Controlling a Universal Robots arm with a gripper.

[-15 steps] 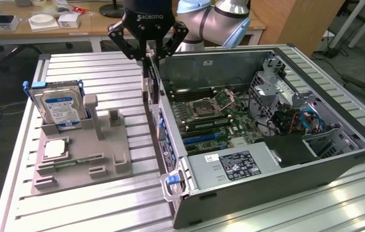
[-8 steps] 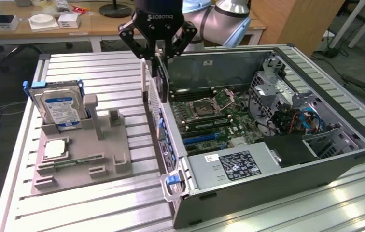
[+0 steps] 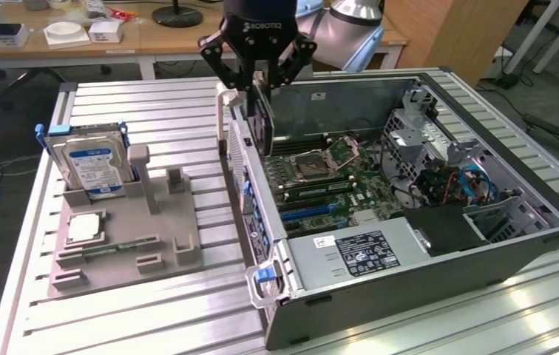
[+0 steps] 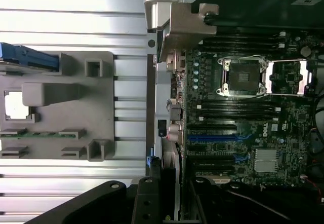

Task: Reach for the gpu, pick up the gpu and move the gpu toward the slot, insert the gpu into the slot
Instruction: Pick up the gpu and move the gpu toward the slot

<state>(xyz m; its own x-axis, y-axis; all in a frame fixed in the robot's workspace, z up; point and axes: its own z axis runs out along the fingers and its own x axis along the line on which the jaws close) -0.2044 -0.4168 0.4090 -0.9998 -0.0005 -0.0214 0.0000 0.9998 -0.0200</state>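
Pincer (image 3: 258,74) half closed, clamped on gpu (image 3: 262,122): thin dark flat card, hanging on edge straight below my fingers. Just under it, case (image 3: 516,237) side wall and motherboard (image 3: 329,177) with blue slots (image 4: 212,135). Farther out: grey holder (image 3: 151,222), memory stick (image 3: 122,246), upright hard drive (image 3: 92,166).

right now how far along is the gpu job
Done: the gpu is picked up and carried over the open case. In hand: the pincer grips the card by its top edge, and it hangs upright above the case's rear side. Left: it is not seated yet, and the blue slots on the motherboard lie bare below.
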